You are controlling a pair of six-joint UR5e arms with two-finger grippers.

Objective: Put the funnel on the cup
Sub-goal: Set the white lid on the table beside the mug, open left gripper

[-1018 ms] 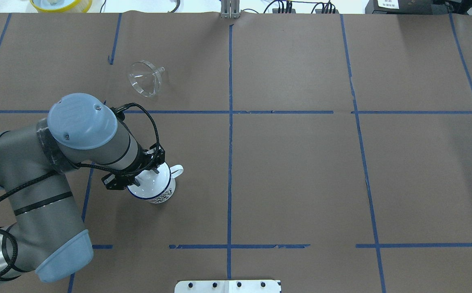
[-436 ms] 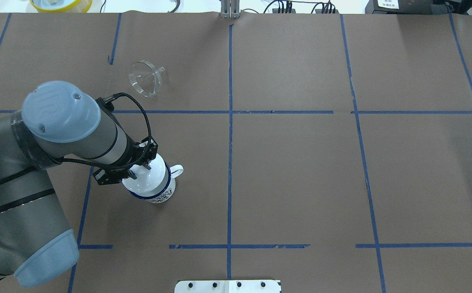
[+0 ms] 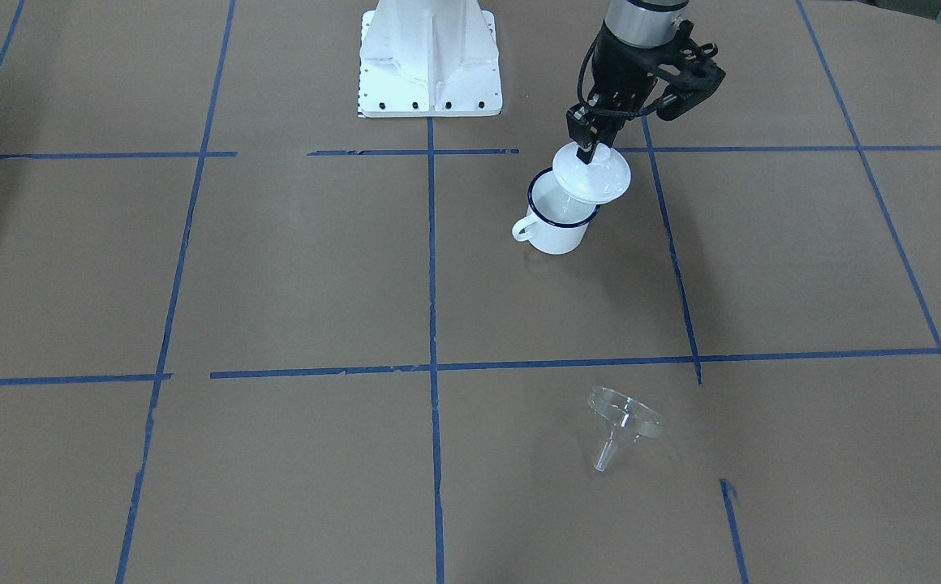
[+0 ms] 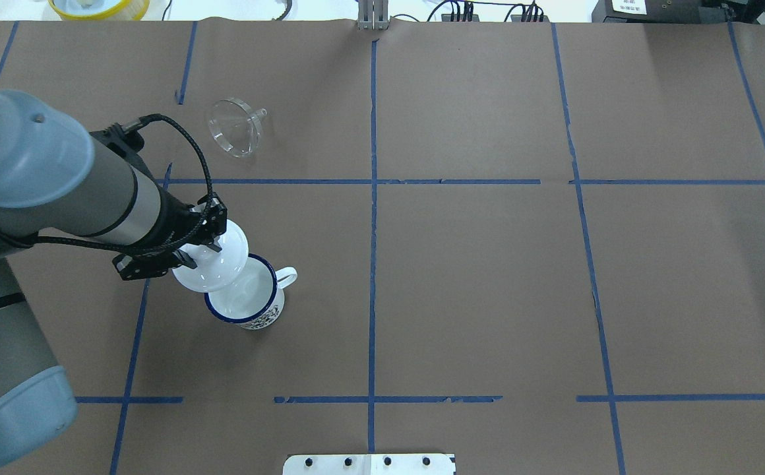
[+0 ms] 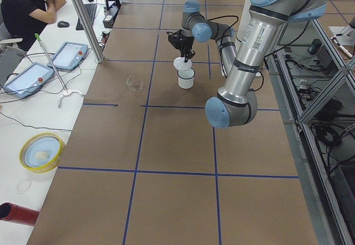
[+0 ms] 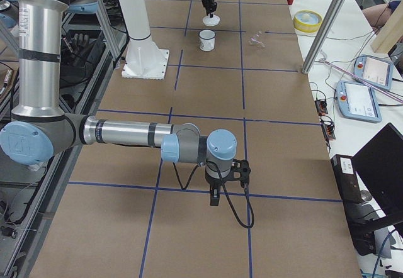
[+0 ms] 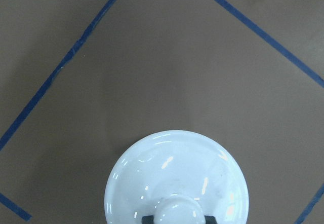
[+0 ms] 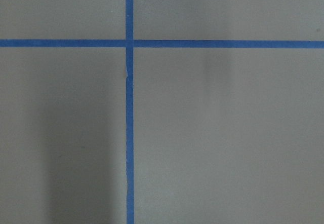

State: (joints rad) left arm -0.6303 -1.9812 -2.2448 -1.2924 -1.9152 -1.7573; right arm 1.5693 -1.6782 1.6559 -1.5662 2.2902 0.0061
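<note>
The cup (image 4: 258,310) is a white enamel mug with a dark blue rim, standing upright with its mouth uncovered; it also shows in the front view (image 3: 558,225). My left gripper (image 4: 207,247) is shut on the knob of a white round lid (image 4: 213,265), held in the air just left of the mug and overlapping its rim. The lid fills the lower part of the left wrist view (image 7: 177,176). The clear funnel (image 4: 234,126) lies on its side far beyond the mug, also seen in the front view (image 3: 623,418). My right gripper (image 6: 214,197) hangs over bare table far away, open and empty.
The white robot base plate (image 3: 430,57) sits at the near edge. Blue tape lines grid the brown paper. A yellow-rimmed dish (image 4: 99,6) lies beyond the far edge. An operator (image 5: 25,4) sits at a side bench with tablets (image 5: 66,55).
My left arm has lifted the white lid off the mug and carried it up and to the left. The mug's mouth now shows. Funnel and mug have not moved.
</note>
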